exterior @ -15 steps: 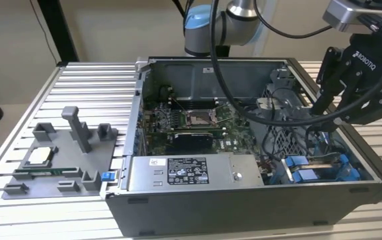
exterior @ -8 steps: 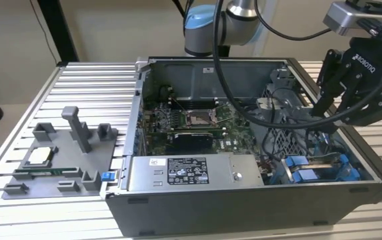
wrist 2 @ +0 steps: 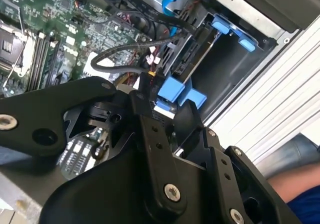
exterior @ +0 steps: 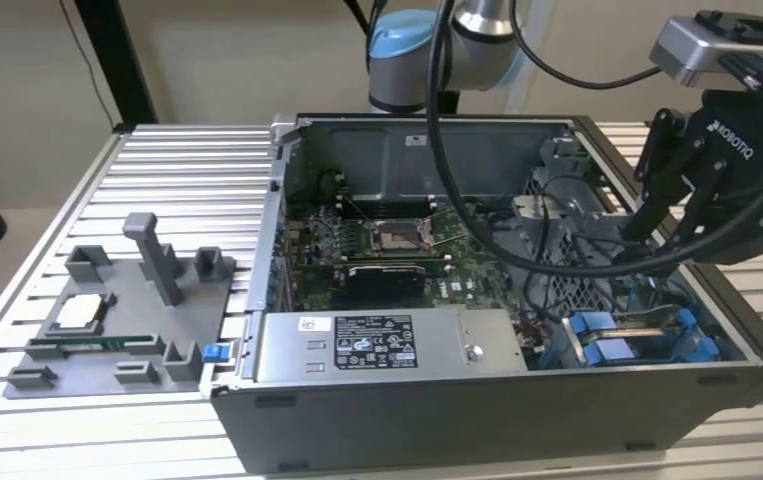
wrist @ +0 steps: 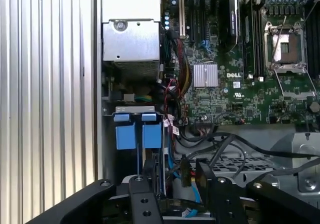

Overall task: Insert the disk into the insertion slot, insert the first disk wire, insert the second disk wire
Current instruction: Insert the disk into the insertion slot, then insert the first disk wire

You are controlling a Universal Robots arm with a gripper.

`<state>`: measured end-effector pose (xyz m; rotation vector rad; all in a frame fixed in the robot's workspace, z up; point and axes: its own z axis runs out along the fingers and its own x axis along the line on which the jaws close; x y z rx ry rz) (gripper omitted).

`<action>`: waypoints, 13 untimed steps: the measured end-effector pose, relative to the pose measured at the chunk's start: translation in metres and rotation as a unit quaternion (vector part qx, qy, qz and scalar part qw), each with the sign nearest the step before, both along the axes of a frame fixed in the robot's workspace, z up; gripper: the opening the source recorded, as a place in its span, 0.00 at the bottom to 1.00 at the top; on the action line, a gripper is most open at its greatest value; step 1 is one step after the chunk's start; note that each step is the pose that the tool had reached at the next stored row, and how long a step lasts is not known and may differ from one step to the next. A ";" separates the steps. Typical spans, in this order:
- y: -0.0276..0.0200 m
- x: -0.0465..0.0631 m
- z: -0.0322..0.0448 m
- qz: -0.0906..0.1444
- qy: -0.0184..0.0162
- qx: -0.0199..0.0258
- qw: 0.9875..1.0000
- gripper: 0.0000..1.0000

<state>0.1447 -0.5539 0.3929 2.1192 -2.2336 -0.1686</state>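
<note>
1. My gripper: black, two-fingered, hanging over the drive-bay corner of the open computer case, at the exterior view's right. Its fingers stand apart with a gap between them.
2. The disk: seated on edge in the insertion slot, with its blue caddy tabs at the bay's mouth, near my fingertips.
3. One black connector with an orange lead: it lies in the gap between my fingers in the first wrist view. I cannot tell whether they touch it.
4. The black cables: looped between the motherboard and the disk's end.
5. The power-supply box: just beside the slot, along the case's near wall.
6. The processor socket: on the motherboard, well apart from my gripper.
7. A grey fixture tray: on the slatted aluminium table, to the exterior view's left of the case.
</note>
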 end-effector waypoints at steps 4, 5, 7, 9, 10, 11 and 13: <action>0.0000 0.000 -0.0027 0.001 0.000 0.006 1.000 1.00; 0.0000 0.000 -0.0034 0.001 0.000 0.008 1.000 1.00; 0.0000 0.000 -0.0040 0.003 0.000 0.010 1.000 1.00; 0.0000 0.000 -0.0045 0.004 0.000 0.012 1.000 1.00; 0.0000 0.000 -0.0048 0.005 0.000 0.012 1.000 1.00; 0.0000 0.000 -0.0051 0.007 0.000 0.013 1.000 1.00; 0.0001 0.000 -0.0057 0.009 0.000 0.015 1.000 1.00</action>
